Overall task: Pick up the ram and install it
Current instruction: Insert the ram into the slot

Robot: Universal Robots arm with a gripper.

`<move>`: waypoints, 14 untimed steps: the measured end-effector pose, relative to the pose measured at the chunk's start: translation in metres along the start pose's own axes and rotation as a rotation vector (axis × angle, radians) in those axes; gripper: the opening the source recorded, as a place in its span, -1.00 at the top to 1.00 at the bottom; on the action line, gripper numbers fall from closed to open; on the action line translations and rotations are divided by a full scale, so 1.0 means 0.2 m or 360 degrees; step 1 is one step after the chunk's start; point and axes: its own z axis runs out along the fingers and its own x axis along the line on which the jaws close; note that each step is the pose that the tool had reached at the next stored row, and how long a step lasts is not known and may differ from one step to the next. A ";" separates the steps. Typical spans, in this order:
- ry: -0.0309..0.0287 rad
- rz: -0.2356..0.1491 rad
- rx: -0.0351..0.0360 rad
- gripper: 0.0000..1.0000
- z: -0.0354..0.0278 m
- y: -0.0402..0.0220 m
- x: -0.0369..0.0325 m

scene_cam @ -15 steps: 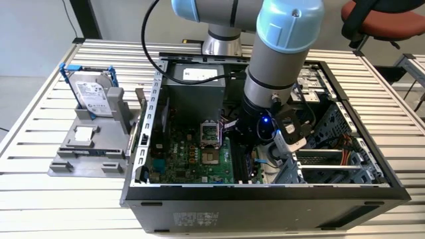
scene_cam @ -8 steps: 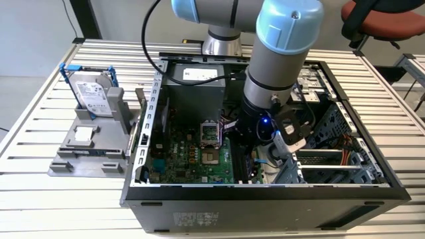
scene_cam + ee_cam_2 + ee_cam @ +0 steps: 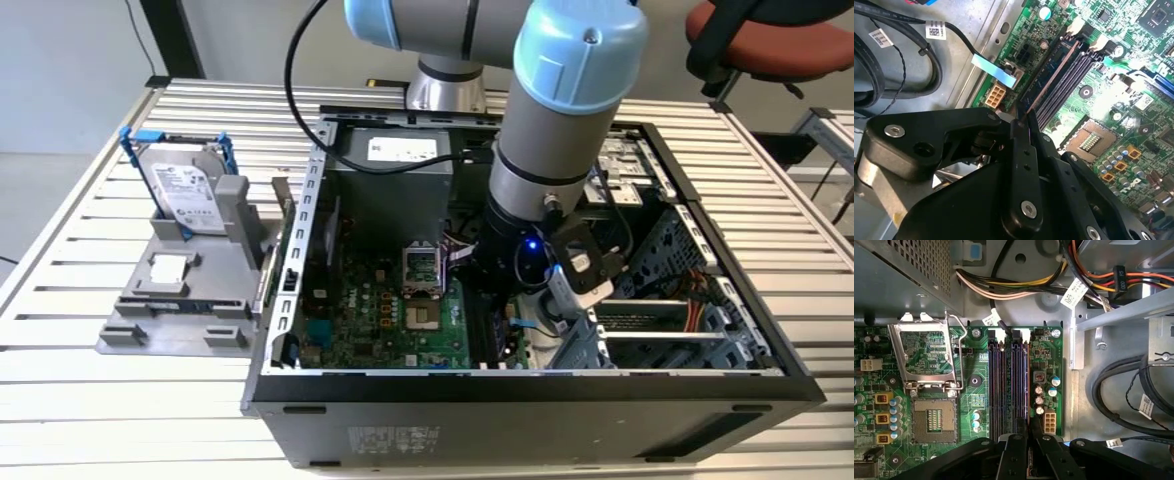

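Note:
The ram (image 3: 1050, 75) is a thin dark stick standing on edge along the black motherboard slots (image 3: 1079, 65), on the side nearest the board's edge. In the first wrist view the ram (image 3: 1027, 385) shows as a narrow line beside the slots (image 3: 996, 385). My gripper (image 3: 1024, 120) is shut on one end of the stick, its black fingers (image 3: 1016, 450) pressed on either side. In the exterior view the gripper (image 3: 514, 320) is low inside the open computer case (image 3: 534, 395), over the green motherboard (image 3: 387, 330). I cannot tell whether the stick is fully seated.
The CPU socket (image 3: 934, 420) with its raised metal frame (image 3: 924, 355) lies close beside the slots. Bundled cables (image 3: 1019, 285) and black cables (image 3: 899, 65) run near the board's edge. A silver hard drive in a blue bracket (image 3: 187, 185) stands on a grey holder outside the case.

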 end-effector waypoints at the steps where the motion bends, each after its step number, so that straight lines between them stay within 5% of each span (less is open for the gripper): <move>1: -0.00001 0.0000 0.0000 -1.00 0.000 0.000 0.000; 4: 0.00001 0.0001 0.0002 -1.00 -0.014 0.000 -0.001; 12: 0.00001 0.0004 0.0003 -1.00 -0.193 0.000 -0.006; 14: 0.00000 0.0003 0.0003 -1.00 -0.200 0.000 -0.006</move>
